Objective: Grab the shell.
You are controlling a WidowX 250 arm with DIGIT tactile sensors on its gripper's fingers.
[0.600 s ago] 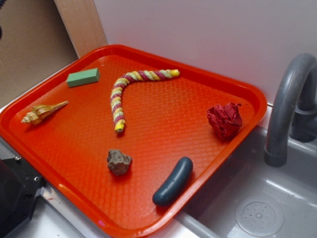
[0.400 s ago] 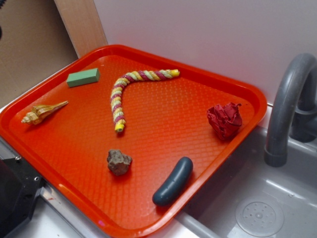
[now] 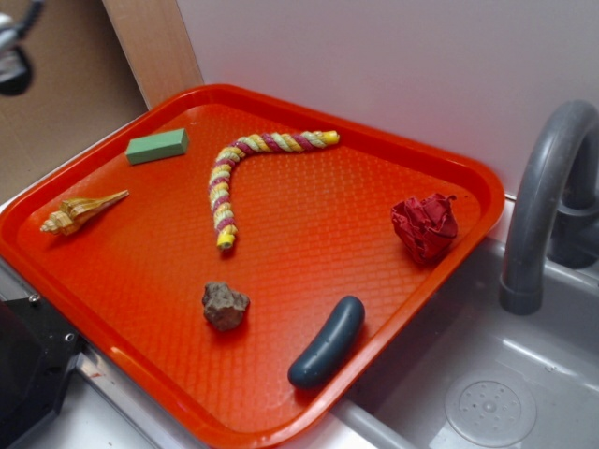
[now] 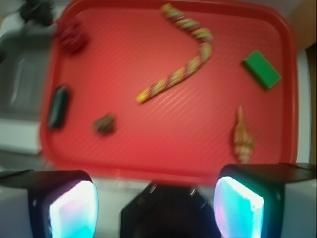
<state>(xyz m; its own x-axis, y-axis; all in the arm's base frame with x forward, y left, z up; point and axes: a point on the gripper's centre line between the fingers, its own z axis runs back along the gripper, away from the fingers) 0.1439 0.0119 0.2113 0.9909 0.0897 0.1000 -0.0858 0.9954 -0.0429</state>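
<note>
Tan and ridged, the shell [image 3: 80, 211] lies alone on the red tray [image 3: 309, 234] near its 9 o'clock rim in the exterior view, thin tip aimed toward the rope [image 3: 245, 173], with the green block [image 3: 157, 146] beyond it near 11 o'clock. Seen from the wrist camera, the end effector [image 4: 156, 206] hangs above the tray's near edge with jaws spread wide and empty, the shell [image 4: 242, 135] just past its right-hand pad [image 4: 237, 208], roughly 1 o'clock.

shell [image 3: 80, 211] on tray [image 3: 440, 159], left edge | block [image 3: 157, 146] behind | rock [image 3: 225, 306] front
</note>
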